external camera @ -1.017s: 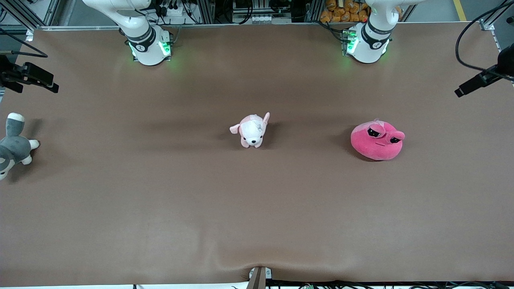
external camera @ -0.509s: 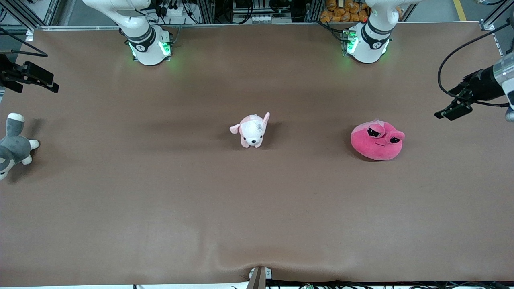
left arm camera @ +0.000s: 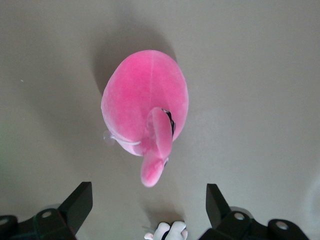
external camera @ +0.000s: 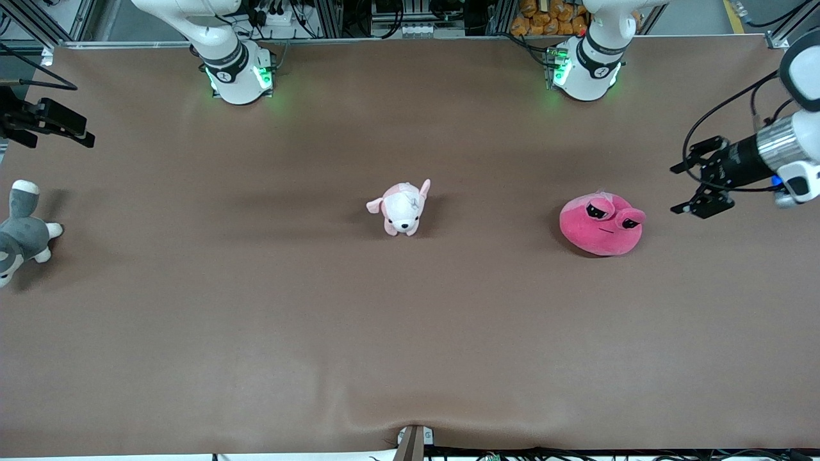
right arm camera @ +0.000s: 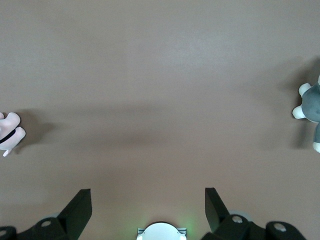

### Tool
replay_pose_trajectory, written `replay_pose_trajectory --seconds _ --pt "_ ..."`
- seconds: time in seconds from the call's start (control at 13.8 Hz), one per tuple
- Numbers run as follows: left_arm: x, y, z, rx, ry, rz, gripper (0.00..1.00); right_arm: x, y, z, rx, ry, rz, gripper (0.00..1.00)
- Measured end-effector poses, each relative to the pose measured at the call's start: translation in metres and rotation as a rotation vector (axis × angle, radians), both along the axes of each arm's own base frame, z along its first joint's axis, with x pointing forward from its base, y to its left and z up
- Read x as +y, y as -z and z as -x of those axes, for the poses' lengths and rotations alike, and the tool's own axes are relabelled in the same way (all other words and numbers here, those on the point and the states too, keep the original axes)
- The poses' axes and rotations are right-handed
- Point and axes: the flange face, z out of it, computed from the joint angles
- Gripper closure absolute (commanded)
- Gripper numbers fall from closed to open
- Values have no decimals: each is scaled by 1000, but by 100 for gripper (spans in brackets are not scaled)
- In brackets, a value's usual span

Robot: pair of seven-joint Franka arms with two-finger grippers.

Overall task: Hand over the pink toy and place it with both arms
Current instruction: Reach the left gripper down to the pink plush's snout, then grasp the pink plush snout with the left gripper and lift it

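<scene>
The pink toy (external camera: 601,225) sits on the tabletop (external camera: 410,333) toward the left arm's end, well apart from the puppy plush (external camera: 401,208) at the middle. The left end effector (external camera: 682,189), fingers spread, hovers just beside it. The right end effector (right arm camera: 147,210), also released, waits over bare tabletop near the edge, by the grey plush (external camera: 20,232).

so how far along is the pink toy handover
Nothing is done yet: the pink toy sits untouched on the table, toward the left arm's end. In hand: the left pincer hangs open in the air beside it, at the left arm's end of the table, with the toy in its wrist view. The right pincer waits open over bare table. The grasp, the handover and the placing are all left.
</scene>
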Motion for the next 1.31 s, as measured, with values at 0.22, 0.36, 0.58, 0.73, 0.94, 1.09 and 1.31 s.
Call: replay_pose_trajectory --seconds 0.22,0.36,0.58,0.73,0.94,1.09,1.31 --pt "3 52 -13 46 -43 26 0 0 0 0 0 0 0 0" --pt "0 80 -17 79 -56 47 0 0 0 0 0 -1 0 0" --pt "-12 100 -22 99 -41 47 28 1 0 0 0 -1 0 0" --pt "-21 109 -23 110 -27 48 87 1 0 0 0 -2 0 0" --pt "-25 114 -24 115 -24 47 100 1 0 0 1 -2 0 0" --pt "-28 112 -24 114 -20 47 100 1 0 0 1 -2 0 0" --pt "-43 89 -26 114 12 59 100 1 0 0 1 -3 0 0"
